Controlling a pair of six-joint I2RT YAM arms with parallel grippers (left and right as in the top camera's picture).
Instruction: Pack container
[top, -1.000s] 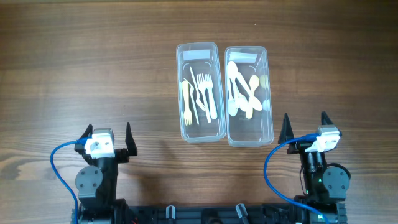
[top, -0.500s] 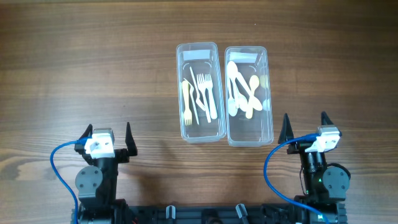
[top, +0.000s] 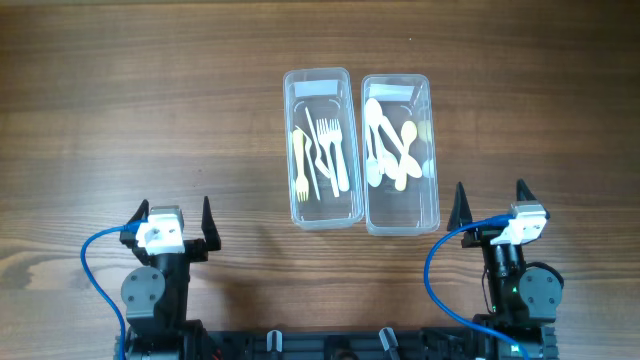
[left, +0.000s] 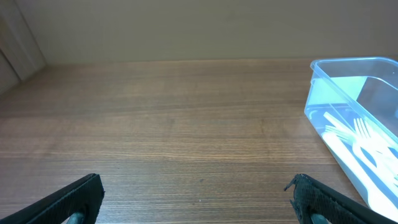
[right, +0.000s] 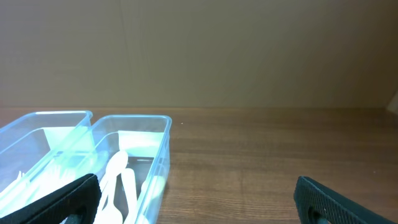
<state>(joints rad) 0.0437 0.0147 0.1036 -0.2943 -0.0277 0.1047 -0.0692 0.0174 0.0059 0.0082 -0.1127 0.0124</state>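
Left gripper (top: 173, 210), right gripper (top: 490, 192), overhead: both spread wide, empty, at near edge of wooden table (top: 120, 100); fork container (top: 321, 208) and spoon container (top: 402, 215) side by side mid-table. Left wrist: fork container far right. Right wrist: both containers left, beige wall (right: 261, 50) behind.

Fork container (left: 321, 112) cut off right in left wrist view, spoon container (right: 163, 155) out of view

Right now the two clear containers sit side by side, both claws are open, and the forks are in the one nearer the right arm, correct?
Not quite: the overhead view shows the forks in the container nearer the left arm. The rest holds: containers side by side, left claw and right claw both open.
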